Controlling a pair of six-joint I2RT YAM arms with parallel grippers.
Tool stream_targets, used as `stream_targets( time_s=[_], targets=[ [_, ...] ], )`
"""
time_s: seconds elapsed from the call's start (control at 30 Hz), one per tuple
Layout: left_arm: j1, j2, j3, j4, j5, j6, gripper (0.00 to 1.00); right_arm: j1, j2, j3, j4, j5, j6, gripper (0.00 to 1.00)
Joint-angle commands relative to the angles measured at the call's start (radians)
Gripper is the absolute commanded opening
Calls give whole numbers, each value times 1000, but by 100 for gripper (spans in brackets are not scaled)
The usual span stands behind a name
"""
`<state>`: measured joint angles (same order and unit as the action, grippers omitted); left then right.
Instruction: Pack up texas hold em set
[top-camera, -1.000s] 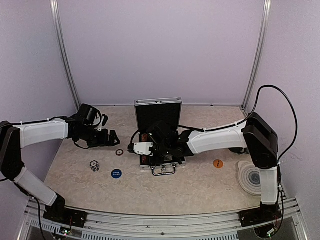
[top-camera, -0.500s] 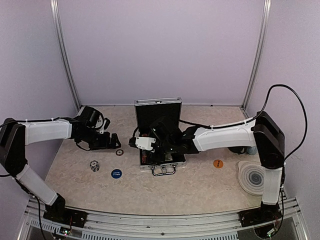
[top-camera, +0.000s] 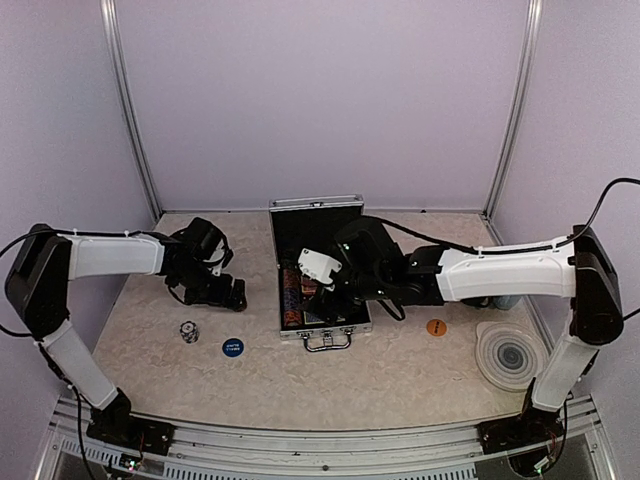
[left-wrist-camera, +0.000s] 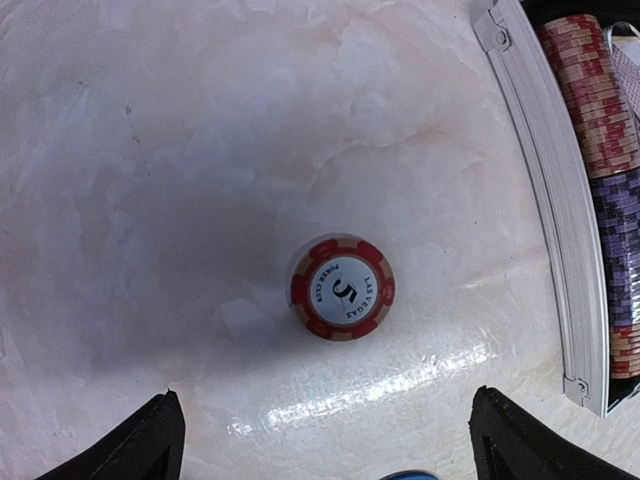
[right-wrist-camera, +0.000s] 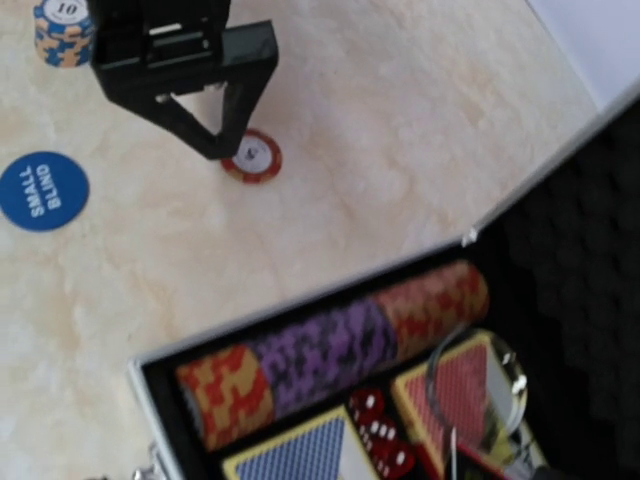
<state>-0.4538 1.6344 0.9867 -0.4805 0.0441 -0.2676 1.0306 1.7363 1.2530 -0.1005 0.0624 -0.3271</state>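
left gripper (left-wrist-camera: 322, 430) spread wide and empty, red chip (left-wrist-camera: 341, 286) flat on table (left-wrist-camera: 150, 150) centred just beyond its jaws, left of open case (left-wrist-camera: 545, 190); right gripper (top-camera: 322, 290) over case, grip state unreadable.

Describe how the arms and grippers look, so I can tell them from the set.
The left arm and right arm match: white shells on the long links, black joints and bases. A black cable loops off the right arm. The left gripper is black, with straight angular fingers.
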Motion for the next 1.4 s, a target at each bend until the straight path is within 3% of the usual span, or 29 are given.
stream_targets(
  time_s=[0.0,0.47,0.73,1.0,1.37],
  targets=[
    [-45,50,71,-82,-103,28,97,-9,-67,-60,-2,34,79,91],
    [-98,273,317,-221,-117,77,79,-8,-282,-253,45,96,158,91],
    [-97,337,346,-244,-131,83,72,-9,-322,-287,65,99,172,90],
    [-93,366,351,-247,-137,90,72,-9,-306,-287,69,101,171,90],
    [-47,372,311,-205,-51,105,63,-9,-281,-267,57,109,169,90]
  ],
)
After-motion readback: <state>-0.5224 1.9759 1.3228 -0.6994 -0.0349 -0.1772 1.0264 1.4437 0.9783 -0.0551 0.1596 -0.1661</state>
